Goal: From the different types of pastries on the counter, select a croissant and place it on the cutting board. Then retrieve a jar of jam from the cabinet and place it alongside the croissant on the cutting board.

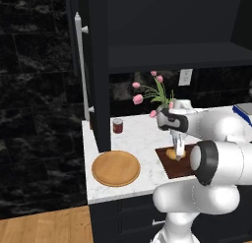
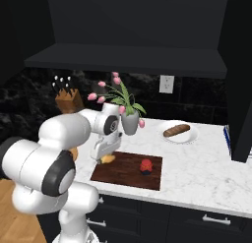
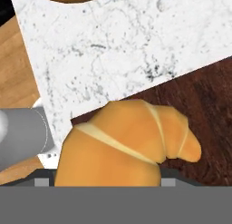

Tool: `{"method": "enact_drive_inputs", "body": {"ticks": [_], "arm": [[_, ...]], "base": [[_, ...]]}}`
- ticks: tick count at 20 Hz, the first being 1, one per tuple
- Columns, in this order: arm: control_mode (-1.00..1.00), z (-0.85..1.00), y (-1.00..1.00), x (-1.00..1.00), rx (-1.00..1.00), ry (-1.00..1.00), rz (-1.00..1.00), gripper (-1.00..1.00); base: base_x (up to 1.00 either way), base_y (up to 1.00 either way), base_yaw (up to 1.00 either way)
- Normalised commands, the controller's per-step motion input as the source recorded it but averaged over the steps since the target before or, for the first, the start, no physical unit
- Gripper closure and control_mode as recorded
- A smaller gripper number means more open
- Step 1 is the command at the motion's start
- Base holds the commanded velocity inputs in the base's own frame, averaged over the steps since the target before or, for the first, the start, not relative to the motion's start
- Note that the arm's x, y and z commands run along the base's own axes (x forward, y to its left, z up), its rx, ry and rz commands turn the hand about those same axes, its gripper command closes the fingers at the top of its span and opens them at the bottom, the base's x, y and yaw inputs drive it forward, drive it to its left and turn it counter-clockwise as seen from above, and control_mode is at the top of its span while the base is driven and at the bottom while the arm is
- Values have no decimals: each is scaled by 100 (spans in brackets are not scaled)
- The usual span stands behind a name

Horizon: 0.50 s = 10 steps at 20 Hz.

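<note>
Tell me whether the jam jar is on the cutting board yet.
Yes, the red jar of jam already sits on the dark cutting board.

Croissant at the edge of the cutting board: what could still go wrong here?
The croissant sits at the cutting board's corner, partly over the counter; on release it may tip off. The jar of jam already stands on the board, so a sweeping retreat of the pincer could knock it.

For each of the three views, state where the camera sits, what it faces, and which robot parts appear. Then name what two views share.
Left base view: behind-left, facing the counter and cabinet; arm at lower right.
Right base view: behind-right, facing the cutting board and jar of jam; arm at lower left.
Hand view: on the hand, looking down at the croissant.
Shared: both base views show the gripper over the croissant.
</note>
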Motion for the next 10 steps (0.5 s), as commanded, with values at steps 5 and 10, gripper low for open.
{"method": "enact_drive_inputs", "body": {"ticks": [5, 10], "arm": [[-100, 0, -39, 0, 0, 0, 5, 100], [-100, 0, -24, 0, 0, 0, 5, 100]], "base": [[0, 0, 0], [0, 0, 0]]}}
